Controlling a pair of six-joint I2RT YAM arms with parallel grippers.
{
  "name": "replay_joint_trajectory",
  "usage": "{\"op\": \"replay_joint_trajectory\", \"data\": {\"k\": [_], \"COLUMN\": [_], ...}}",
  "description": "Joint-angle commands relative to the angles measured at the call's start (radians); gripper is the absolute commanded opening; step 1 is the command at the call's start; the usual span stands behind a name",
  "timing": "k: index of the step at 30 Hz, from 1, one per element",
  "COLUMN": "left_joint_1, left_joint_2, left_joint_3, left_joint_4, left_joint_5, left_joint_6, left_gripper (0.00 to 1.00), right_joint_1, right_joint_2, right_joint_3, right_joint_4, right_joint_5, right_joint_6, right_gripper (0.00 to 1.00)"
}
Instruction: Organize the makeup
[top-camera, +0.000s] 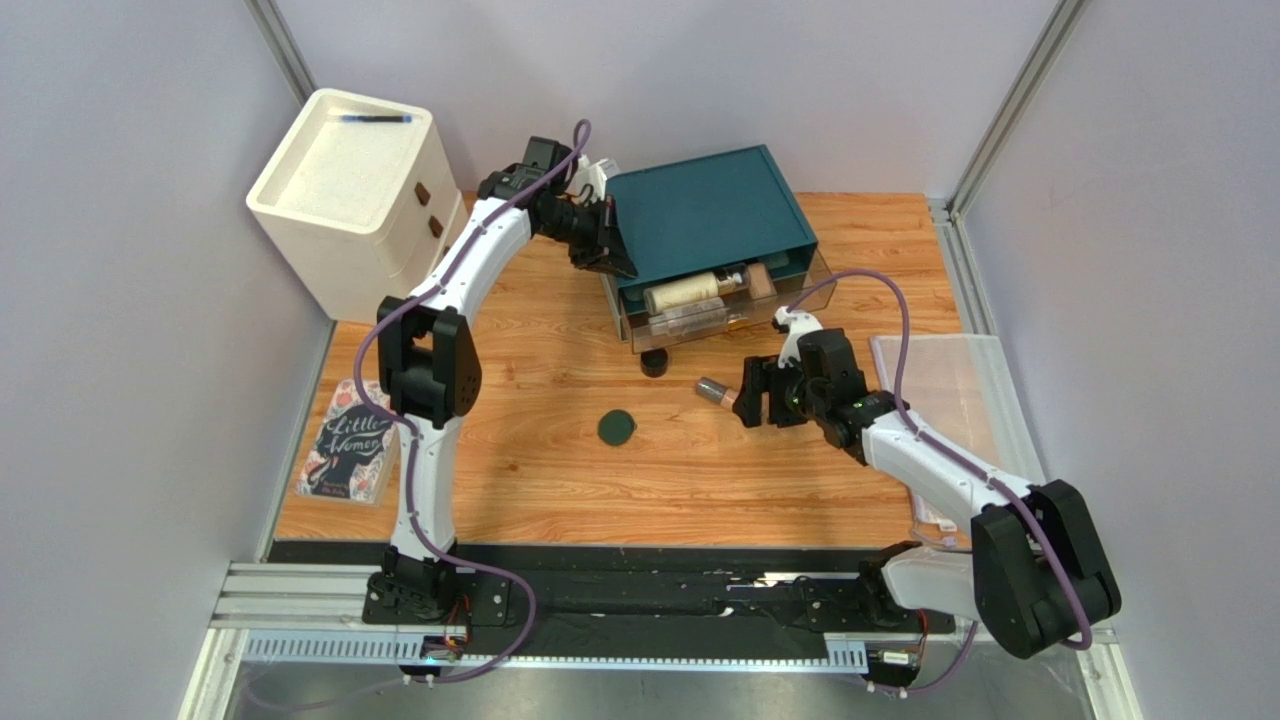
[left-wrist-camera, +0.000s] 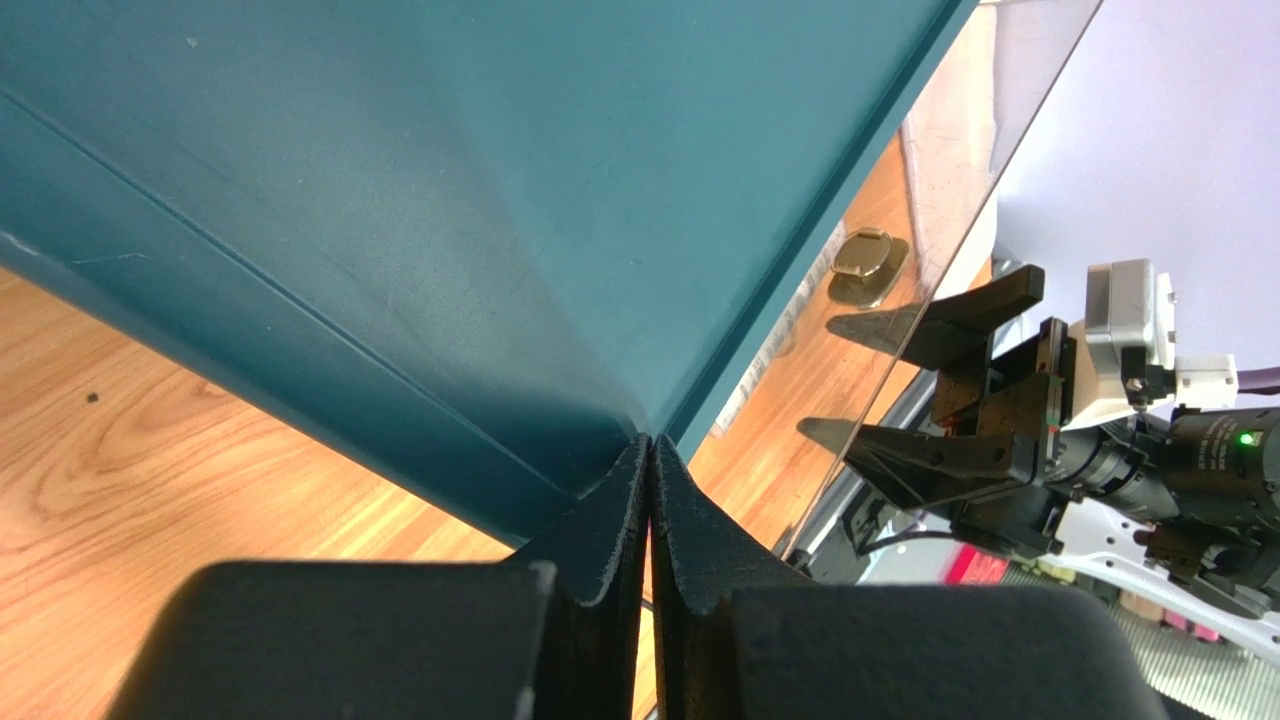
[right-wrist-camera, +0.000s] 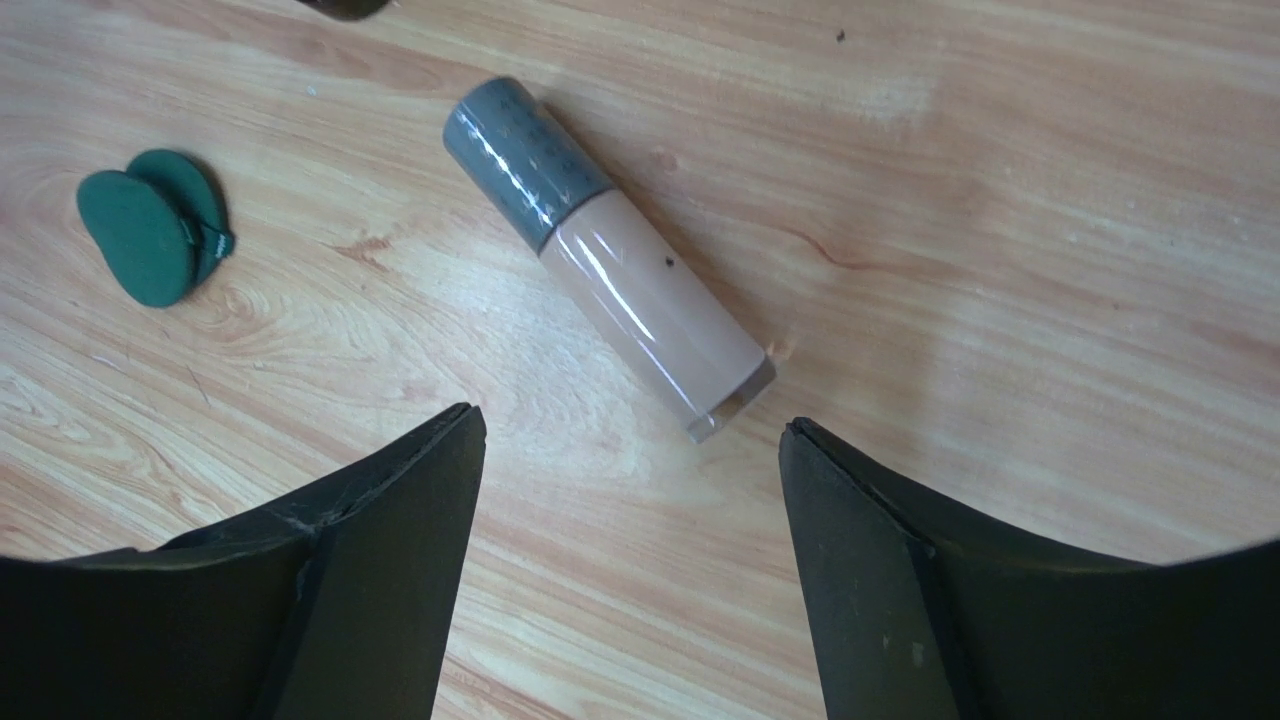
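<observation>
A beige foundation tube (right-wrist-camera: 639, 300) with a grey cap lies on the wooden table just ahead of my right gripper (right-wrist-camera: 631, 429), which is open and holds nothing. From above, the tube (top-camera: 715, 395) is at that gripper's (top-camera: 745, 393) fingertips. The flat dark-green compact (top-camera: 616, 429) lies to the left, also seen as the compact (right-wrist-camera: 150, 234). A small black jar (top-camera: 654, 363) stands in front of the teal drawer box (top-camera: 706, 210). Its clear drawer (top-camera: 796, 305) is pulled out with a cream bottle (top-camera: 688, 291) and tubes inside. My left gripper (left-wrist-camera: 649, 444) is shut, its tips against the box's corner; from above it (top-camera: 613, 249) is at the box's left side.
A white cabinet (top-camera: 355, 183) stands at the back left. A pink-covered book (top-camera: 349, 441) lies at the table's left edge. A clear plastic sheet (top-camera: 944, 384) lies at the right edge, beside the right arm.
</observation>
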Motion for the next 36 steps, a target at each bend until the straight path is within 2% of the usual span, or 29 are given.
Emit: {"op": "replay_joint_trajectory", "data": {"k": [1,8,13,26,30,36], "left_joint_1": [-0.014,-0.014,-0.014,-0.012,-0.012,-0.012], "left_joint_2": [0.041,0.032,0.037,0.051,0.051,0.046], "left_joint_3": [-0.069,-0.077,-0.072,-0.043,-0.051,-0.057], "left_joint_4": [-0.118,-0.118,-0.121,-0.138,-0.135,-0.132], "left_joint_5": [-0.08,-0.086,-0.089,-0.095,-0.088,-0.089], "left_joint_6": [0.031,0.034,0.036,0.038,0.034,0.039], "left_gripper": [0.08,0.08,0.08,0.08,0.08,0.08], "right_joint_1": [-0.004,-0.002,0.022,0.137,0.14,0.166], "right_joint_2": [0.065,0.168,0.193,0.144,0.194,0.282], "right_joint_3": [0.021,0.034,0.059,0.074,0.117,0.182], "right_joint_4": [0.108,0.159,0.109,0.041,0.027,0.0], "right_joint_5": [-0.043,-0.115,-0.108,0.109,0.173,0.153], "right_joint_6": [-0.02,-0.025,-0.046,-0.054,-0.062,-0.089], "right_gripper": [0.76,0.75,0.75,0.74,0.74,0.7]}}
